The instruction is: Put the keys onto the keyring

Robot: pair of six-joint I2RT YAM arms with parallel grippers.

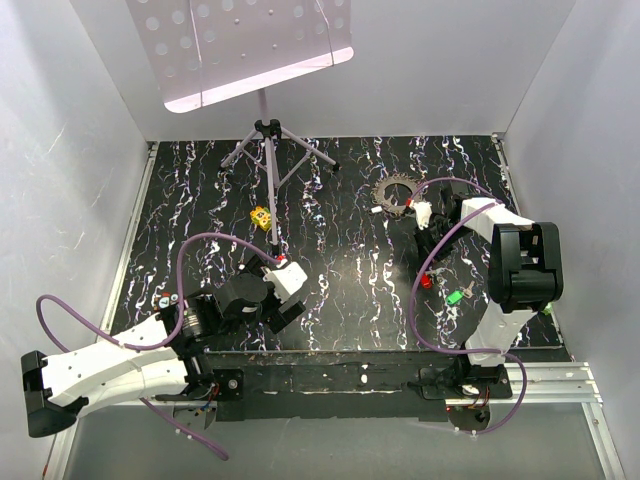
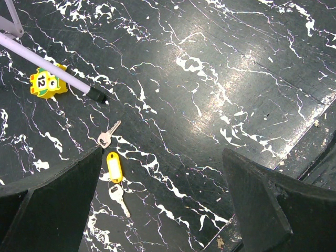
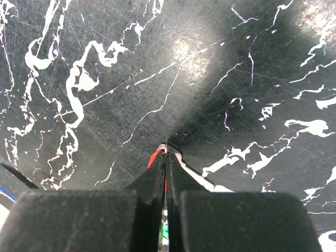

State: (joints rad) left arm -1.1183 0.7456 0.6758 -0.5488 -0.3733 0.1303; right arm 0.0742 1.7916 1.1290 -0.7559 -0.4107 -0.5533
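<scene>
Black slab tabletop: white marble-style veining, faint purple streaks.
Small plastic block: yellow, green patches, black "12" on white.
Small metal key: silver, pinkish head.
Oval plastic tag: yellow.
Second small metal key: pale silver.
Two tiny keys by the right arm: one red-headed, one green-headed.
Toothed metal gear: dark grey-brown.
Perforated stand tray: pale lilac, round-hole grid.
Cables: purple.
Left claw and right claw: black.
At the right claw's tips: thin red sliver and silver strip, with green further down the gap.
</scene>
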